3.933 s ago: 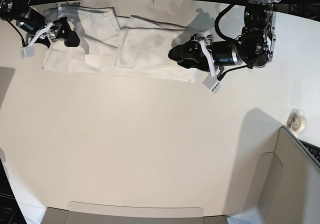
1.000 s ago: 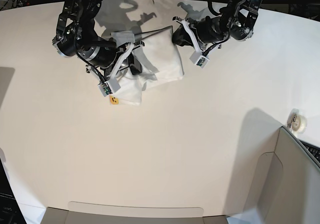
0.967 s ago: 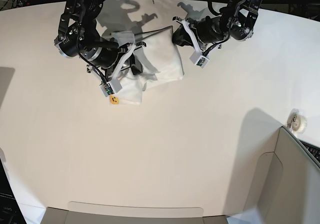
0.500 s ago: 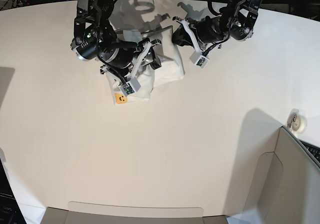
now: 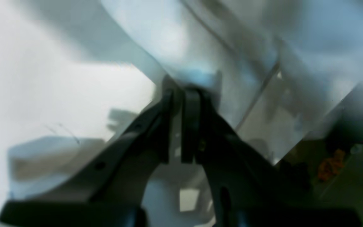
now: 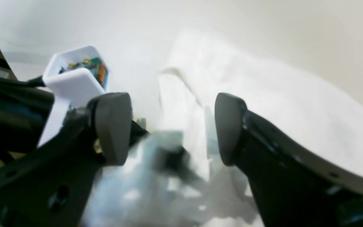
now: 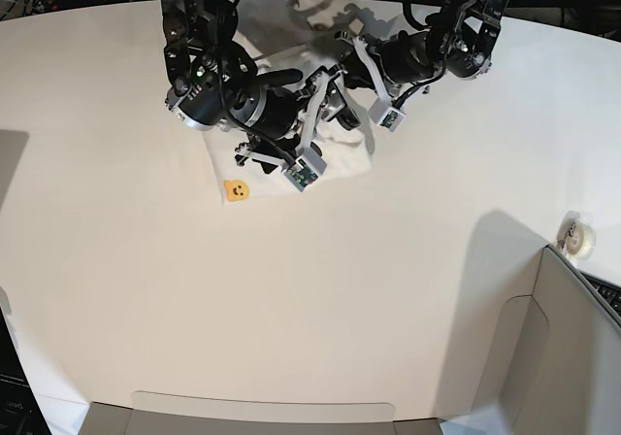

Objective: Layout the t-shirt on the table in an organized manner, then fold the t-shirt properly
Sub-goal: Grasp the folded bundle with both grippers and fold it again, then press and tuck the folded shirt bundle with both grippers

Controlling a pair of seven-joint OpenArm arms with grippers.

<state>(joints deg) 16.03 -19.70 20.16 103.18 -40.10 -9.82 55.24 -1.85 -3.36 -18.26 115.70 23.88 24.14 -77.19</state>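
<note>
Left gripper (image 5: 181, 126) pinches a far edge of the folded white cloth t-shirt (image 7: 344, 153), anchoring it; right gripper (image 6: 169, 129), jaws apart, holds nothing above the fold.

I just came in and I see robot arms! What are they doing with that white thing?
Two robot arms are folding a white t-shirt on a big white table. The shirt is already bunched into a small folded bundle near the table's far edge, with a little yellow smiley showing at one corner. The right gripper hangs over the bundle with its jaws open, holding nothing. The left gripper has its jaws shut at an edge of the shirt; the blur hides whether cloth is pinched.
</note>
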